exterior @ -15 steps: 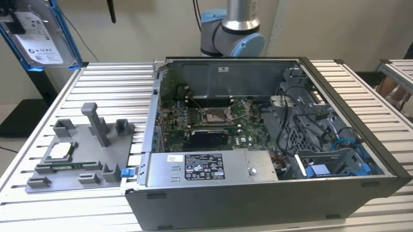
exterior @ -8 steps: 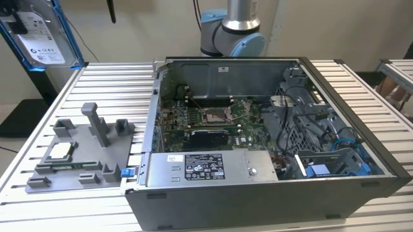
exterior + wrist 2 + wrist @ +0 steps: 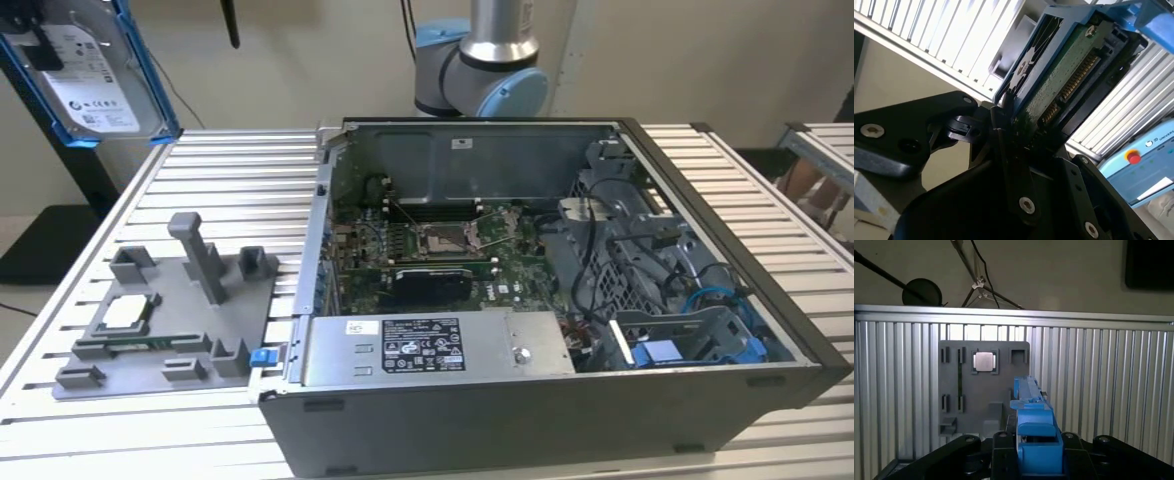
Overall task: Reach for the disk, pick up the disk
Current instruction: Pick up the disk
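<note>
Gripping the disk (image 3: 1064, 75) edge-on, the hand (image 3: 1011, 117) is clamped above the grey tray (image 3: 954, 405) holding a chip (image 3: 984, 361).

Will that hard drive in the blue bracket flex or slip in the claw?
The disk probably stays stiff: metal body, rigid blue frame. Likely heavy for its size. Held by one edge in the claw, it could pivot or slip.

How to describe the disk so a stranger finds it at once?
In the exterior view, start at the open computer case, then look past the far corner of the table to the view's top left. The disk hangs there: silver-grey, white label, blue frame.
</note>
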Controlling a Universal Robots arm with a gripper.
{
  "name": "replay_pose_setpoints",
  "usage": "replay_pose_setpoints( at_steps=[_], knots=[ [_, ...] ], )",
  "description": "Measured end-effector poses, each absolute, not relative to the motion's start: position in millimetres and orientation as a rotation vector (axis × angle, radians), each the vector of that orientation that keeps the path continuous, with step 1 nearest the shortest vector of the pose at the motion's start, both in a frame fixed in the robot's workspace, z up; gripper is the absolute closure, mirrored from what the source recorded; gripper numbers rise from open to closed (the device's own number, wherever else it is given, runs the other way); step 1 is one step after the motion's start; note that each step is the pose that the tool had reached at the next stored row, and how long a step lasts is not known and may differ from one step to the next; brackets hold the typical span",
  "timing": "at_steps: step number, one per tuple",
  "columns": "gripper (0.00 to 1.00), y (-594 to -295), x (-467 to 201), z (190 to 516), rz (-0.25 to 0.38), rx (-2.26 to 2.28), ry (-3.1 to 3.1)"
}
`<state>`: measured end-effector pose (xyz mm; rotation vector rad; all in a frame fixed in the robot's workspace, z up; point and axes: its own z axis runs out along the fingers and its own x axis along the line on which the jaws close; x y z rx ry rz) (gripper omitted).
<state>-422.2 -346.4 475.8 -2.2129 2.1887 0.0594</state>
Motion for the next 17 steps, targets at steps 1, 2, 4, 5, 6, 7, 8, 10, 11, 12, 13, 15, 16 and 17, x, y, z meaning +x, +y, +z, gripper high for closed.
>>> replay_pose_setpoints(
  at_steps=[1, 2, 4, 5, 6, 7, 8, 10, 11, 12, 13, 15, 16, 17],
  knots=[
    [1.00, -346.4, -421.6, 475.8, 0.059, -2.213, 2.189],
    [1.00, -346.4, -420.8, 475.8, 0.059, -2.213, 2.189],
    [1.00, -346.4, -419.0, 475.8, 0.059, -2.213, 2.189],
    [1.00, -346.4, -417.8, 475.8, 0.059, -2.213, 2.189],
    [1.00, -346.4, -416.0, 475.8, 0.059, -2.213, 2.189],
    [1.00, -346.4, -413.6, 475.8, 0.060, -2.213, 2.189],
    [1.00, -346.4, -411.3, 475.8, 0.060, -2.213, 2.189],
    [1.00, -346.4, -406.2, 475.8, 0.060, -2.213, 2.189],
    [1.00, -346.4, -403.9, 475.8, 0.060, -2.213, 2.189],
    [1.00, -346.4, -401.6, 475.8, 0.060, -2.213, 2.189],
    [1.00, -346.4, -399.4, 475.8, 0.060, -2.213, 2.189],
    [1.00, -346.4, -394.8, 475.8, 0.060, -2.213, 2.189],
    [1.00, -346.4, -391.8, 475.8, 0.060, -2.213, 2.189],
    [1.00, -346.4, -388.8, 475.7, 0.060, -2.213, 2.189]
  ],
)
